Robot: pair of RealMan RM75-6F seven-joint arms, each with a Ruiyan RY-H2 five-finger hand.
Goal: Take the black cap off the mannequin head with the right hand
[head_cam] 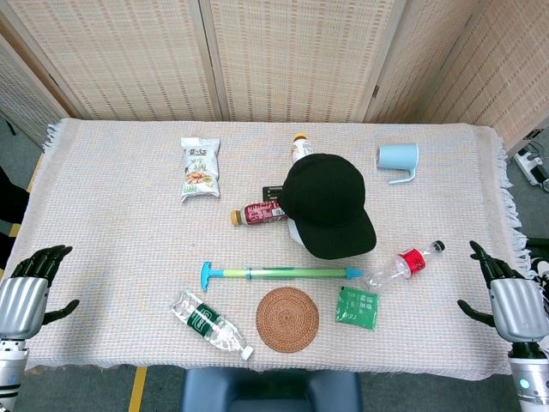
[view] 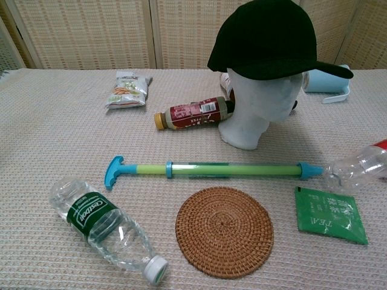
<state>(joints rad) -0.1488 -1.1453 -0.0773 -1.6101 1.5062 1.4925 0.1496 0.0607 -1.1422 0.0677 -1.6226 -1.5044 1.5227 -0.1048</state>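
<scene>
A black cap (head_cam: 328,204) (view: 270,39) sits on a white mannequin head (view: 257,106) in the middle of the table, its brim pointing toward the near right. My right hand (head_cam: 508,296) hovers at the table's near right edge, fingers spread, holding nothing, well to the right of the cap. My left hand (head_cam: 30,287) hangs at the near left edge, fingers apart and empty. Neither hand shows in the chest view.
Around the head lie a brown bottle (head_cam: 257,213), a green pump tube (head_cam: 283,274), a woven coaster (head_cam: 287,319), a green tea packet (head_cam: 357,307), two clear plastic bottles (head_cam: 209,324) (head_cam: 403,265), a snack bag (head_cam: 200,167) and a blue cup (head_cam: 398,159).
</scene>
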